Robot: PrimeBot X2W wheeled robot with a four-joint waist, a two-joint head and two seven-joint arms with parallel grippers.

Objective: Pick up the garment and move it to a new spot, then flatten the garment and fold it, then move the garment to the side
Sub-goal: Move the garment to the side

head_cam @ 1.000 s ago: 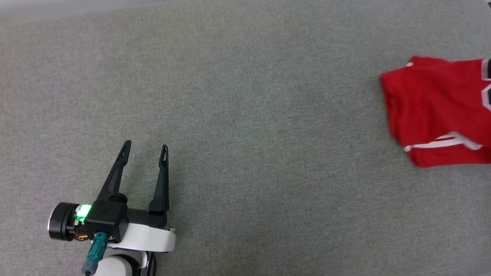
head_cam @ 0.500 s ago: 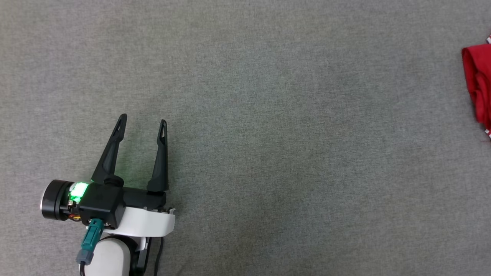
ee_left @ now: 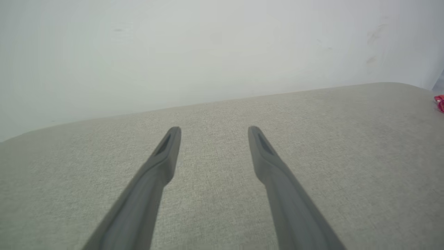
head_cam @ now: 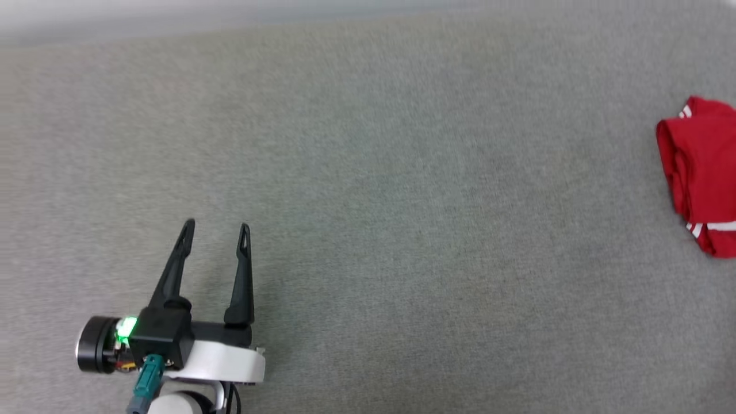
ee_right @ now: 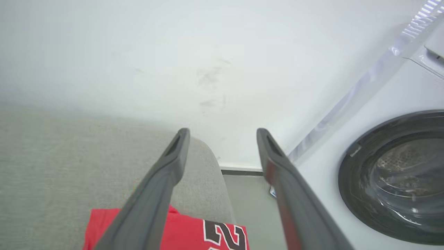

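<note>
Head view has the garment (head_cam: 698, 172) lying as a compact red bundle out at 3 o'clock, right on the edge of the picture, white stripes showing along its near hem. The big news is on the right wrist view: the right gripper (ee_right: 223, 131) has just sprung wide, its jaws now standing well apart with nothing between the tips, and the garment (ee_right: 194, 232) lies on the cloth beneath them at 6 o'clock, block lettering facing up. That reads as the release, so the shirt looks set down at the side and the last step is as good as done. How the shirt sits in the head picture has shifted over the last second, but the head itself has been swinging, so don't credit that to the cloth. Down at 7 o'clock the left gripper (head_cam: 217, 224) hovers over the bare grey desk (head_cam: 402, 230), jaws open and empty, well apart from the shirt. Around the drop spot, the shirt sits near the desk's rounded corner, with floor (ee_right: 249, 201) just past it, a washing machine (ee_right: 395, 177) at 4 o'clock and the pale wall (ee_right: 173, 52) behind. Nothing blocks the right arm pulling away; the risk is a finger snagging a fold.
</note>
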